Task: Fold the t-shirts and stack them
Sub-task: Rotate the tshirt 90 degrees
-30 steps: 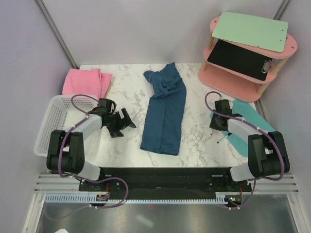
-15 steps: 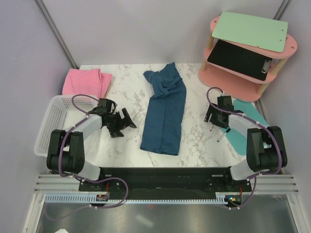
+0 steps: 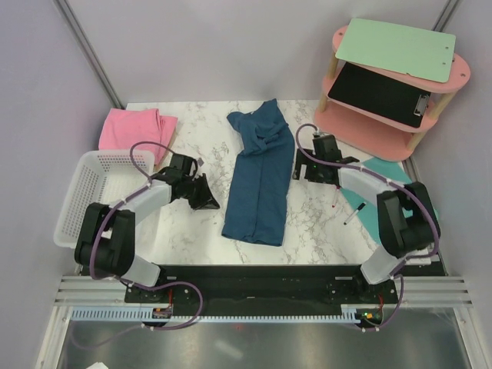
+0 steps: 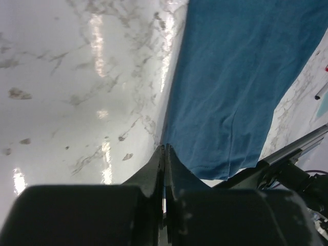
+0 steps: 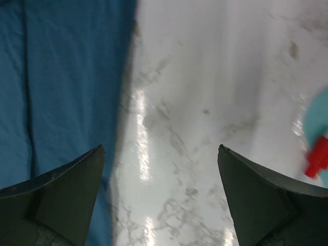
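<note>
The teal t-shirt lies lengthwise down the middle of the marble table, collar toward the far edge, its upper part bunched and its lower part flat; the hem is nearest the arms. The pink t-shirt sits crumpled at the far left corner, well apart from it and just beyond the white basket. The left gripper is low at the teal shirt's left edge, near the hem. Its arm bends out from the base at the near left, and the forearm angles rightward across the table. In the left wrist view its fingers are pressed tightly together with their tips right at the cloth's edge; whether any fabric is pinched between them I cannot tell. The right gripper is at the shirt's right edge around mid-length, its arm stretched from the near right base up and leftward. Its fingers are spread wide and hold nothing, one over the blue cloth and the other over bare marble. On the near side of that forearm a pen lies beside the turquoise mat.
</note>
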Motion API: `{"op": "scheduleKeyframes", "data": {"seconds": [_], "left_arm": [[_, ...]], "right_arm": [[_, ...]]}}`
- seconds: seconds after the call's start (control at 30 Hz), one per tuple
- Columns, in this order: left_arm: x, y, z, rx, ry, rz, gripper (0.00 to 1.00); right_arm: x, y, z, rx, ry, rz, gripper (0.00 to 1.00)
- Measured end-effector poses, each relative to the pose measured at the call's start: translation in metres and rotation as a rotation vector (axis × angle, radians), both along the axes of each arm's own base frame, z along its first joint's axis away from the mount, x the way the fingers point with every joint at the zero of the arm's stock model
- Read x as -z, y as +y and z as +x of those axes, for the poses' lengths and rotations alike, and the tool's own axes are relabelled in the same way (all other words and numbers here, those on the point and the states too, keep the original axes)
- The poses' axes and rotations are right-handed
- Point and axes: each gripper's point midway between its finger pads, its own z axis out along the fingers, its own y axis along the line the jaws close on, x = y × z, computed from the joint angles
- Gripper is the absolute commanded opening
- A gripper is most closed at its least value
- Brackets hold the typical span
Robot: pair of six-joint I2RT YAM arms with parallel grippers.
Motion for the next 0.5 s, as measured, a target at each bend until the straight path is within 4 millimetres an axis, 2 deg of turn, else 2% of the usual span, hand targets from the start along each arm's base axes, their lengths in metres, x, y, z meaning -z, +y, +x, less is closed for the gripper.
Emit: {"op": "scheduleKeyframes", "data": {"seconds": [0.17,0.4,0.5], "left_arm": [[0.001,-0.034,-0.006,0.097,-0.012,-0.010,0.02],[0.010,-0.069,-0.014,0.167,0.006,-0.023,0.02],[0.022,-0.074,-0.020,0.173,0.041,-0.008,0.02]], "right_arm": [[-0.002,0.054,0.048,-0.092,-0.024,0.026,0.98],[-0.022,0.089,0.126,-0.120,-0.121,0.092,0.98],[-0.024,0.099,0.144,-0.130,-0.142,0.110,0.98]]}}
